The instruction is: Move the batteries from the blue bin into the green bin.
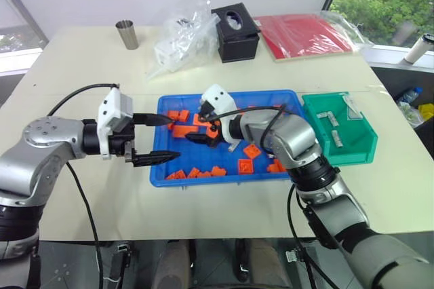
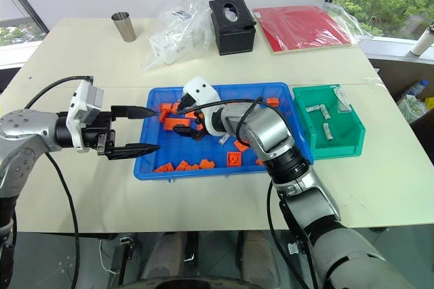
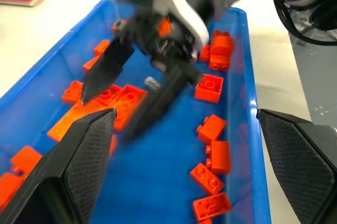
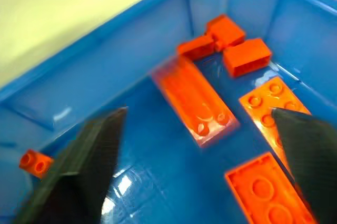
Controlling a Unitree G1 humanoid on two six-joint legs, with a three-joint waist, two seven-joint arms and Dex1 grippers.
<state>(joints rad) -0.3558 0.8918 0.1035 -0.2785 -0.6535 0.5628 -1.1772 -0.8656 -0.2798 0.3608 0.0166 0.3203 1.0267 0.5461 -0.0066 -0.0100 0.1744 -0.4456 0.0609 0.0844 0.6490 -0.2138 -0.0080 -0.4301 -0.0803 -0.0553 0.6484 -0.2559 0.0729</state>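
Your right gripper (image 1: 201, 123) hangs spread wide over orange blocks (image 1: 248, 150) at the centre of the blue bin (image 1: 285, 98), gripping nothing. Your left gripper (image 1: 163, 138), also wide and empty, sits at the bin's left rim. 1 battery (image 3: 152, 82) lies beside the right gripper; others (image 1: 335, 137) rest in the green bin (image 1: 363, 150), right of frame.

Head stereo downward; wrist cameras close inside blue bin (image 1: 160, 175)

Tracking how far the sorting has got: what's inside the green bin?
The green bin holds several silver batteries on its floor, lying apart. No orange blocks show there. Its near wall hides the front strip of the floor.
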